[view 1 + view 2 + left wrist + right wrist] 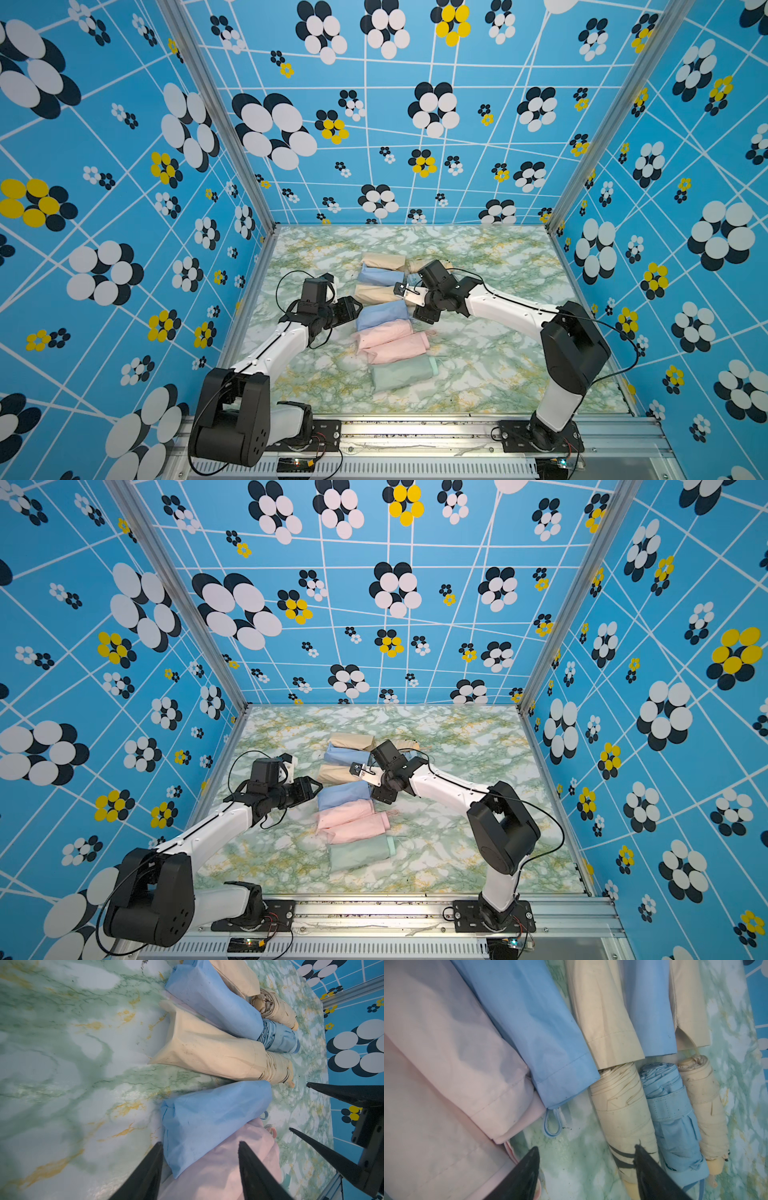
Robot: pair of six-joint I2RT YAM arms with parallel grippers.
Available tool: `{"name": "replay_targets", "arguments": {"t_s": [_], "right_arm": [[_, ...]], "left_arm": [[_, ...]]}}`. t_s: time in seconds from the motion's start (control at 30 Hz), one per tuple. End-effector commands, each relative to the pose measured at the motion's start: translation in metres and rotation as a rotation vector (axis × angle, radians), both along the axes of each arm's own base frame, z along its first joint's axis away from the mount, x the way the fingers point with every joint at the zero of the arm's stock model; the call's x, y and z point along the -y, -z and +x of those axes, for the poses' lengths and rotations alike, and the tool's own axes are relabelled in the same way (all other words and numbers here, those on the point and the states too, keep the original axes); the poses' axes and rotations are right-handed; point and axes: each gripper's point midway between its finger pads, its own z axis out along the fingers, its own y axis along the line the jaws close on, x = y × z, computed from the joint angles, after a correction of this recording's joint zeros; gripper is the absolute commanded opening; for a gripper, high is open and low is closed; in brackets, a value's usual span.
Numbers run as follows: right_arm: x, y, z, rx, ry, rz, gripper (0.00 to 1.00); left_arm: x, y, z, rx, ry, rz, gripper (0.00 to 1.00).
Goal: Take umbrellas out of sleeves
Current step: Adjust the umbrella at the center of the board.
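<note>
- Seven sleeves lie flat, side by side, in a column in the middle of the green-marbled counter point(498, 266). From the far end they are a far beige sleeve point(382, 261), a far blue sleeve point(380, 275), a middle beige sleeve point(372, 294), a near blue sleeve point(384, 314), two pink sleeves point(386, 336) and a green sleeve point(397, 374).
- The sleeves are smooth, tapered pouches with stitched hems, and the beige ones carry dark smudges.
- Their long axes run across the counter, roughly parallel. The closed ends point toward the left arm point(270, 353) and the mouths toward the right arm point(507, 309).
- Three umbrellas show past the far three mouths, in line with their sleeves, with their handle ends pointing away from the mouths.
- The banded beige umbrella point(623, 1109) has its top tucked inside the middle beige sleeve's mouth.
- The blue umbrella point(672, 1115) has its top at the far blue sleeve's hem.
- The plain beige umbrella point(704, 1109) lies clear, just beside the far beige sleeve's mouth.
- Each umbrella is a short roll of crinkled pleats wrapped by a strap. The banded one has black stripes near its handle.
- A blue cord loop point(552, 1124) pokes from the near blue sleeve's mouth.
- The left hand point(199, 1146) is released, its fingers spread at the closed ends of the near blue sleeve and a pink sleeve.
- The right hand point(586, 1149) has its fingers spread and grasps nothing. One fingertip is over the banded beige umbrella's handle end and the other over bare counter. The fingertip does not touch the umbrella.
</note>
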Motion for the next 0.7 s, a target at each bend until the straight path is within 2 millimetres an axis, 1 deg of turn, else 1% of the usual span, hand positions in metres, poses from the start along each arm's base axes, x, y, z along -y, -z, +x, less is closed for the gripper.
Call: {"name": "replay_targets", "arguments": {"t_s": [0.0,0.43,0.67], "right_arm": [[-0.006,0.01,-0.003,-0.021,-0.019,0.002,0.73],[-0.01,0.017,-0.001,-0.025,-0.027,-0.004,0.71],[-0.021,0.02,-0.003,-0.028,-0.028,0.012,0.72]], "left_arm": [[0.006,0.007,0.0,-0.012,0.013,-0.02,0.58],[0.016,0.034,0.0,-0.071,0.054,-0.004,0.46],[0.017,0.04,0.0,-0.08,0.062,0.009,0.44]]}}
